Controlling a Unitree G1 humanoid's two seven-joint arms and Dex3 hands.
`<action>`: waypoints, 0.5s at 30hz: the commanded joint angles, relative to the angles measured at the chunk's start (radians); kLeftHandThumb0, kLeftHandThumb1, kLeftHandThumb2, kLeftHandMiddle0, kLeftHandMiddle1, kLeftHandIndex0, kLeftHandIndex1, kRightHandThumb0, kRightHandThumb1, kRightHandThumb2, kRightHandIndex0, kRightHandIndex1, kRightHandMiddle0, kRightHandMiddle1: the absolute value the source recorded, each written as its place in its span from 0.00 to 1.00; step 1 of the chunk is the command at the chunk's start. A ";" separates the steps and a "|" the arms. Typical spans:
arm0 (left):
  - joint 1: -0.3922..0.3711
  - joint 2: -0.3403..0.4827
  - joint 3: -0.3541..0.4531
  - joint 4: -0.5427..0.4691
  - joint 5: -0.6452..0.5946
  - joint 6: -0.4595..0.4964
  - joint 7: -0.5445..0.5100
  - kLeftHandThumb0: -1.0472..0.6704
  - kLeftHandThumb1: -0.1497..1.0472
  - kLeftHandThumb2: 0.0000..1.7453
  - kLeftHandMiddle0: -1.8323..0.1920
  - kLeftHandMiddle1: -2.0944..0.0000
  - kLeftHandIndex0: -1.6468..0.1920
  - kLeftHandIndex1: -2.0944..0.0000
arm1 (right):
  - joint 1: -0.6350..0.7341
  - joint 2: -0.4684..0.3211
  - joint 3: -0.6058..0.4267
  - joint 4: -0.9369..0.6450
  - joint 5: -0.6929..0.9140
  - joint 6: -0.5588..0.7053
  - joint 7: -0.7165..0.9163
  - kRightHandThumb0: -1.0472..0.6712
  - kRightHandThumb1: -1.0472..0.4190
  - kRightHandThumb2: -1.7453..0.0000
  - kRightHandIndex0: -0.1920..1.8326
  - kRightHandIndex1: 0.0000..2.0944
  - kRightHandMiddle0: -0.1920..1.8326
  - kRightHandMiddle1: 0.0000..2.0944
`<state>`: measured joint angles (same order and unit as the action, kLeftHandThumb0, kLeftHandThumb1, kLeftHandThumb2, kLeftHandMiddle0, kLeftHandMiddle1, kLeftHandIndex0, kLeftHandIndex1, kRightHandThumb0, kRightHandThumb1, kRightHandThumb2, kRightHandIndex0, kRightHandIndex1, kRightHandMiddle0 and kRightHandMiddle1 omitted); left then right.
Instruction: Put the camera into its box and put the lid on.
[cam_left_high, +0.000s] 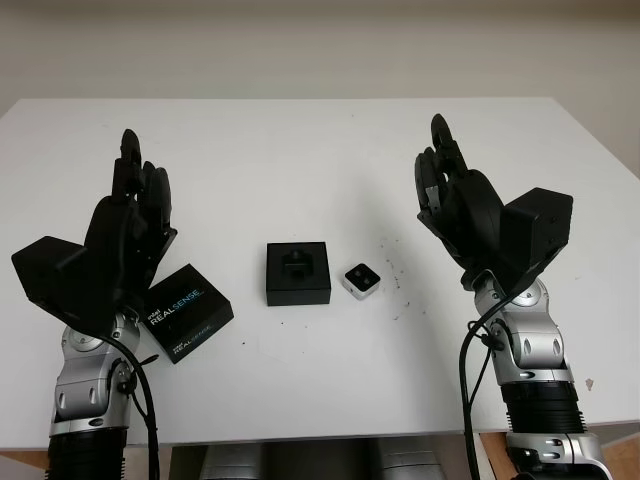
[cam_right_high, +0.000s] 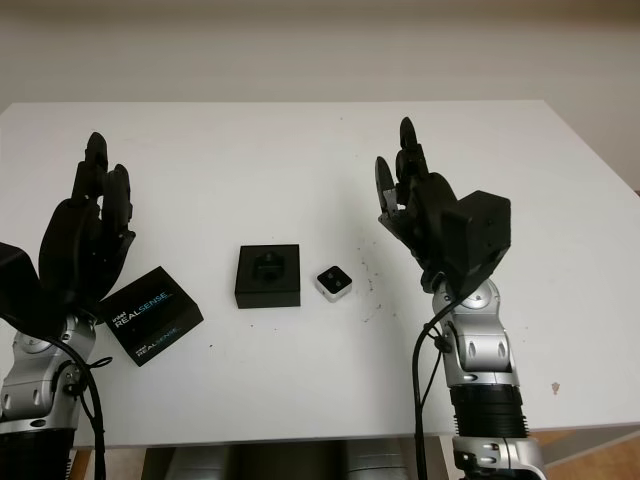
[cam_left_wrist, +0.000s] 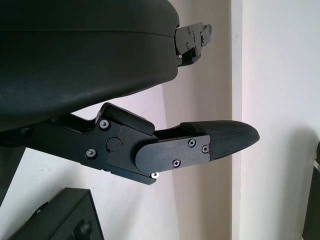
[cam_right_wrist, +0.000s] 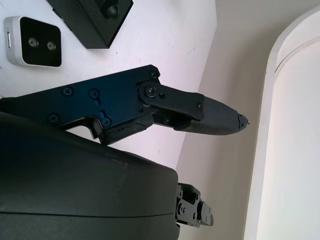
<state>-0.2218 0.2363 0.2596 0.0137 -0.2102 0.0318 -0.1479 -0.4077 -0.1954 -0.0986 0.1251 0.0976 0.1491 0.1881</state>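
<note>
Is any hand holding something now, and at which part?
Nothing is held. The left hand and right hand are open above the table.

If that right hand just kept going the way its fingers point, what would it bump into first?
Probably nothing on the table. The right hand is open, raised over the white table, fingers pointing toward its bare far side. The small silver-and-black camera and open black box lie nearer the robot, beside it.

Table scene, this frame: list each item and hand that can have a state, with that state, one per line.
camera: out of the box, lying on the table just right of it.
box: open, insert empty.
lid: off, lying on the table left of the box.
left hand: open, raised above the lid, holding nothing.
right hand: open, raised right of the camera, holding nothing.
</note>
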 joint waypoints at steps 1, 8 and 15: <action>0.006 0.006 0.003 -0.018 0.002 -0.005 0.001 0.15 1.00 0.34 1.00 1.00 1.00 1.00 | -0.003 0.003 0.004 -0.023 0.003 0.007 -0.002 0.20 0.00 0.66 0.00 0.00 0.00 0.00; -0.006 0.002 -0.004 -0.010 0.004 -0.002 0.006 0.15 1.00 0.34 1.00 1.00 1.00 1.00 | 0.002 -0.021 0.025 -0.013 -0.021 0.005 0.017 0.20 0.00 0.67 0.00 0.00 0.00 0.00; 0.009 0.001 -0.006 -0.017 0.003 -0.007 0.000 0.15 1.00 0.34 1.00 1.00 1.00 1.00 | -0.020 -0.114 0.020 -0.013 -0.045 -0.008 0.101 0.20 0.01 0.90 0.11 0.05 0.11 0.05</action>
<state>-0.2213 0.2356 0.2553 0.0124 -0.2088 0.0350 -0.1451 -0.4066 -0.2755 -0.0772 0.1202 0.0557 0.1619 0.2708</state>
